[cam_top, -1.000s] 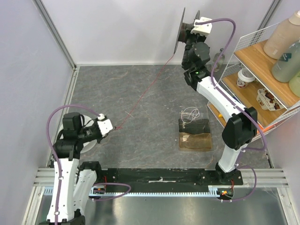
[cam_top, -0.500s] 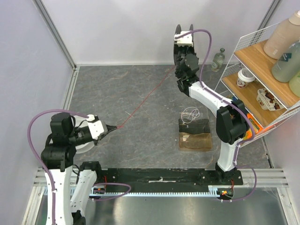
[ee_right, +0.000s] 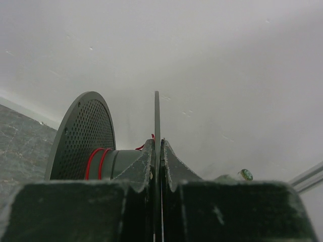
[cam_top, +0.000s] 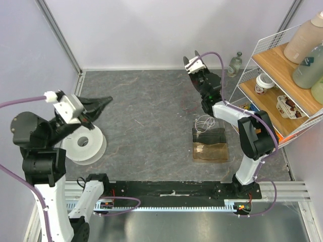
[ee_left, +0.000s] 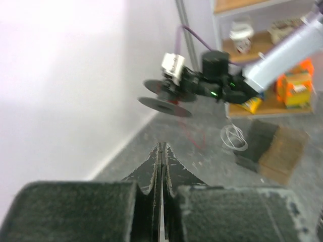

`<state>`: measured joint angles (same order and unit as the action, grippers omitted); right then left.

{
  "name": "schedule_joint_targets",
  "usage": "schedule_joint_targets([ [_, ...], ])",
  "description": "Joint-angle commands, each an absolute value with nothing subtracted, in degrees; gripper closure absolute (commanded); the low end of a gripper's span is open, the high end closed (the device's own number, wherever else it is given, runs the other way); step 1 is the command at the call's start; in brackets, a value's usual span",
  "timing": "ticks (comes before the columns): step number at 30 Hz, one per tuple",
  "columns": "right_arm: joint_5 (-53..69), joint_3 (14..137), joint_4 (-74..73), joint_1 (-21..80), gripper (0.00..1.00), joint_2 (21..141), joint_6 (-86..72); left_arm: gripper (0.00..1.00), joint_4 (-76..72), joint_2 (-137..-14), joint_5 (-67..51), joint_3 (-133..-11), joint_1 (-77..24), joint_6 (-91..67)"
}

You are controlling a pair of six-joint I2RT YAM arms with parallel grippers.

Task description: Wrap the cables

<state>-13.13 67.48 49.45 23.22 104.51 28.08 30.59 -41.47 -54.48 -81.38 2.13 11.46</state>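
My right gripper (ee_right: 157,143) is shut on the thin flange of a dark perforated spool (ee_right: 83,136). Two turns of the red cable (ee_right: 96,161) lie round its hub. In the top view the right gripper (cam_top: 194,57) is held up near the back wall. In the left wrist view the spool (ee_left: 166,98) hangs in the air and a loose length of the red cable (ee_left: 192,136) dangles from it toward the floor. My left gripper (ee_left: 161,146) is shut, with nothing showing between its jaws. It is raised at the left (cam_top: 107,100), far from the spool.
A white spool (cam_top: 83,143) lies flat on the table under the left arm. A dark box (cam_top: 209,143) with a coil of white cord (cam_top: 204,122) sits right of centre. A wire shelf (cam_top: 282,75) with bottles and a small glass bottle (cam_top: 235,63) stand at the right.
The left gripper rose and swung up and left from the table. The red cable no longer stretches taut between the arms. The right gripper turned and came down with the spool.
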Motion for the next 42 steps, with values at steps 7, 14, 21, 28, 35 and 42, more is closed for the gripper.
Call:
schedule_joint_targets([
  [7,-0.18,64.95,54.94,20.92,1.0,92.55,26.38,0.98,21.26,-53.87,-39.27,-90.54,2.11,0.62],
  [14,-1.41,68.64,54.23,21.0,1.0,90.27,22.07,0.43,15.74,-54.85,-51.16,-69.99,0.71,-3.97],
  [21,-3.07,76.36,51.95,21.71,1.0,87.28,13.46,0.37,11.52,-56.42,-50.09,-59.07,-1.12,-1.51],
  [28,-2.37,82.87,46.15,23.9,1.0,82.45,4.23,0.23,8.01,-60.2,-52.11,-56.43,-2.11,6.58],
  [35,-3.87,87.27,40.52,26.1,1.0,79.02,-1.65,0.17,0.36,-62.75,-53.08,-52.21,-7.9,15.02],
  [42,-3.6,92.54,37.09,28.21,1.0,78.14,-6.76,0.16,-8.94,-68.11,-52.91,-50.54,-13.01,22.67],
])
